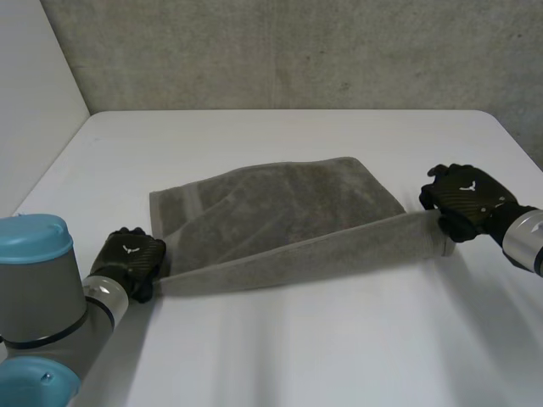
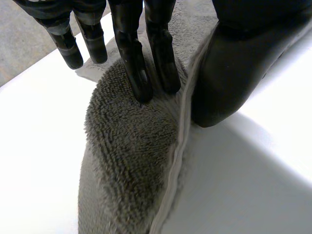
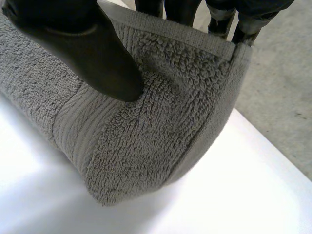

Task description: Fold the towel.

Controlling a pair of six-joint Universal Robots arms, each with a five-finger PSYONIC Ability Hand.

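Two black hands pinch a grey towel (image 1: 280, 212) lying on the white table (image 1: 297, 356); left hand (image 1: 131, 261) grips its near left corner, right hand (image 1: 465, 197) its near right corner; wrist views add thumbs pressing the cloth against fingers.

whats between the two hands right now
The towel: its near edge runs from the left hand to the right hand, each pinching an end corner. The head view shows it.
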